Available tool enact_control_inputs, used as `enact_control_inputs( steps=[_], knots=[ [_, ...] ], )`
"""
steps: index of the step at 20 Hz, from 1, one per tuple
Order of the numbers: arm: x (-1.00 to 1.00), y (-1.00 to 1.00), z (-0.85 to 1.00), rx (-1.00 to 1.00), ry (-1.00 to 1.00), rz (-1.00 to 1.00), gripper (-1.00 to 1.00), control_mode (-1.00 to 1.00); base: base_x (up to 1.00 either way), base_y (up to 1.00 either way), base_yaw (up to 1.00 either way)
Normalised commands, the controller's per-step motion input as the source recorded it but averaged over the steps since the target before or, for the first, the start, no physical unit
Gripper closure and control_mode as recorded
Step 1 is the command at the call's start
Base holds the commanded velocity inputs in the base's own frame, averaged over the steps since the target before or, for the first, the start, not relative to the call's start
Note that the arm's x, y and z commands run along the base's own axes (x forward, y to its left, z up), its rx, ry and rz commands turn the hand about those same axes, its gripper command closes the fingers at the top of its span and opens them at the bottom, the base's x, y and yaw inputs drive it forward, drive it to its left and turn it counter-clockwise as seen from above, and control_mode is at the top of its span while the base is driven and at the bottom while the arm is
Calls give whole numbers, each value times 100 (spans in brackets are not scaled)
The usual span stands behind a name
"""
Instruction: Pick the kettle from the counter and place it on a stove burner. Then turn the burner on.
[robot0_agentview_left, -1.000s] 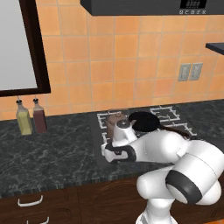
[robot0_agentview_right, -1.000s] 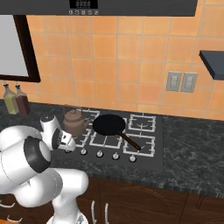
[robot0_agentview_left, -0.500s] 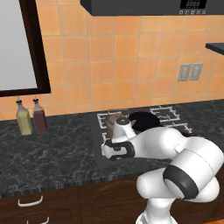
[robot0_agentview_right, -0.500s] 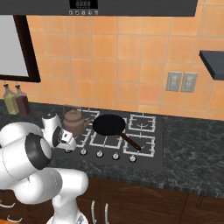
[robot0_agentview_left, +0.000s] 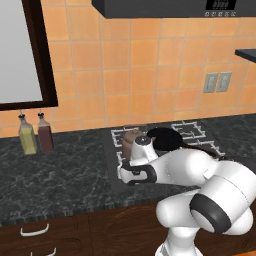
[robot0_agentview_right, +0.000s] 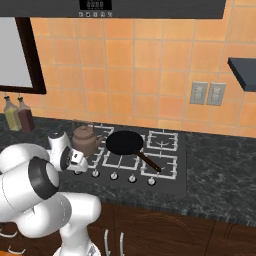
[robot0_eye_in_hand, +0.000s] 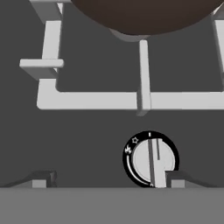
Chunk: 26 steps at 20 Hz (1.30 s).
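While my pincer (robot0_eye_in_hand: 105, 179) hangs low over the front edge of the stove (robot0_agentview_right: 170, 175), its jaws stand apart with nothing between them. One fingertip (robot0_eye_in_hand: 173, 178) sits just beside the leftmost knob (robot0_eye_in_hand: 151, 159); I cannot tell whether they touch. The kettle (robot0_agentview_right: 86, 140) stands on the front left burner grate (robot0_eye_in_hand: 94, 99), beside the black frying pan (robot0_agentview_right: 125, 143). Two bottles (robot0_agentview_left: 36, 134) stand on the worktop (robot0_agentview_left: 55, 175), close together.

Black counter (robot0_agentview_right: 215, 170) carries the stove (robot0_agentview_right: 170, 167) — two bottles (robot0_agentview_left: 36, 134) at its back
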Motion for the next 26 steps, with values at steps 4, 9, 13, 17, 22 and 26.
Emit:
enact_control_inputs(
  steps=[4, 9, 13, 17, 22, 26],
  knots=[
    [0, -6, 0, 0, 0, 0, -100, -100, 0, 0, 0],
    [0, 0, 4, 0, 0, 0, -100, -100, 0, 0, 0],
    [3, 0, 1, 0, 0, 0, -100, -100, 0, 0, 0],
    [9, 0, 0, 0, 0, 0, -100, -100, 0, 0, 0],
    [4, 5, 0, 0, 0, 0, -100, -100, 0, 0, 0],
    [0, 23, 0, 0, 0, 0, -100, -100, 0, 0, 0]
  ],
)
